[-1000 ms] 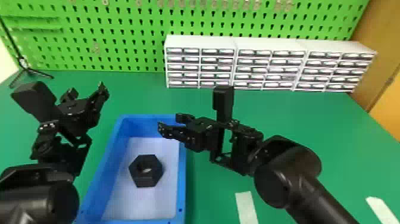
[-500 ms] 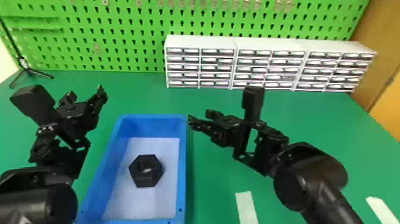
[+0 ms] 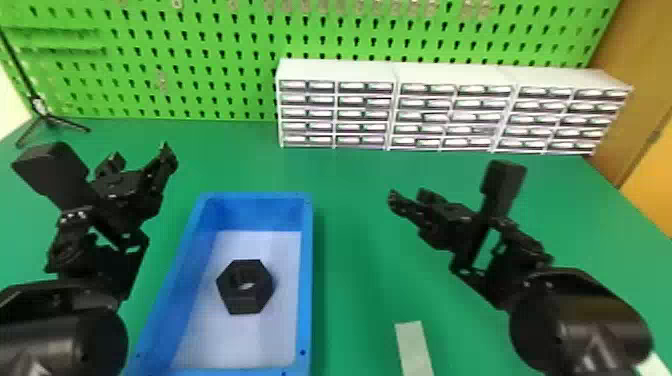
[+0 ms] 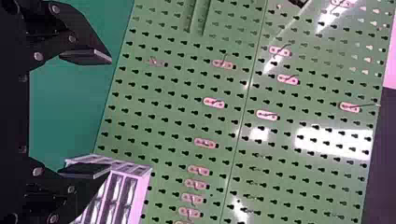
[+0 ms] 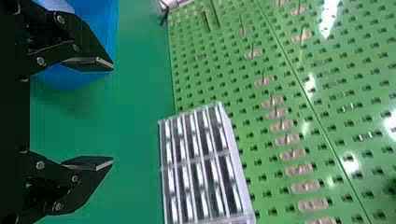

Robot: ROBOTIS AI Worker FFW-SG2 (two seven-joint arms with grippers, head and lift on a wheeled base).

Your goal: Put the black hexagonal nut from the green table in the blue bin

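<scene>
Well, left gripper (image 3: 142,156): one, frame left, I see it wide.
Blue bin (image 3: 307,280): one, lower left.
Black hexagonal nut (image 3: 242,304): one, inside the bin.
White drawer units (image 3: 335,70): three, upper centre to right.
Right gripper (image 3: 409,196): one, right of centre, also wide.

So the green table (image 3: 350,185), going by the head view with 12 at the far side, has a row of white drawer units (image 3: 340,70) along the back from about 11 to 2. There's a thin black tripod stand (image 3: 46,118) near 10, the blue bin (image 3: 307,280) around 7 to 8, plus pale strips (image 3: 414,347) at 5 and 4.
</scene>
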